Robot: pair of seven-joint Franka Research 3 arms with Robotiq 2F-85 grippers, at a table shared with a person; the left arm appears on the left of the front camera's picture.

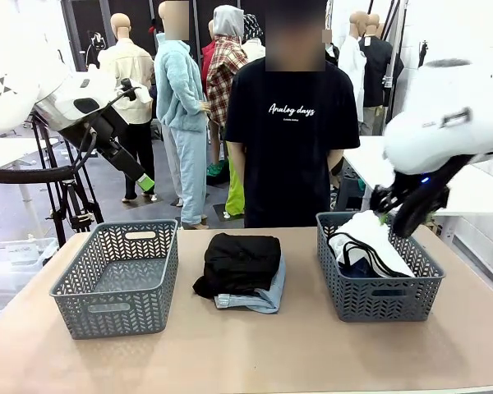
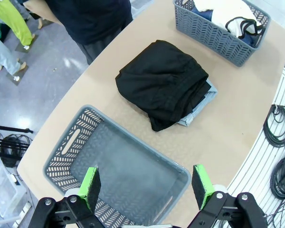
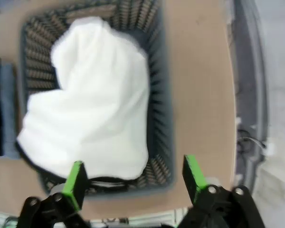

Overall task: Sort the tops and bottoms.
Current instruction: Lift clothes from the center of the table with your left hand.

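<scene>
A folded black top (image 1: 240,261) (image 2: 161,80) lies mid-table on pale light-blue denim (image 1: 261,300) (image 2: 199,107). The white top with black edging (image 1: 368,240) (image 2: 237,16) (image 3: 99,95) fills the right grey basket (image 1: 378,300) (image 3: 159,71), and dark blue denim (image 2: 204,14) peeks out under it. My right gripper (image 1: 388,217) (image 3: 133,178) hovers open over that basket, holding nothing. My left gripper (image 1: 148,182) (image 2: 146,185) hangs open high above the left grey basket (image 1: 115,300) (image 2: 76,137), whose bare floor shows.
A person in a black printed T-shirt (image 1: 292,123) stands at the table's far edge, hands down. Cables (image 2: 278,126) lie on the floor beyond the table's near side. Bare tabletop (image 1: 255,353) stretches in front of the baskets.
</scene>
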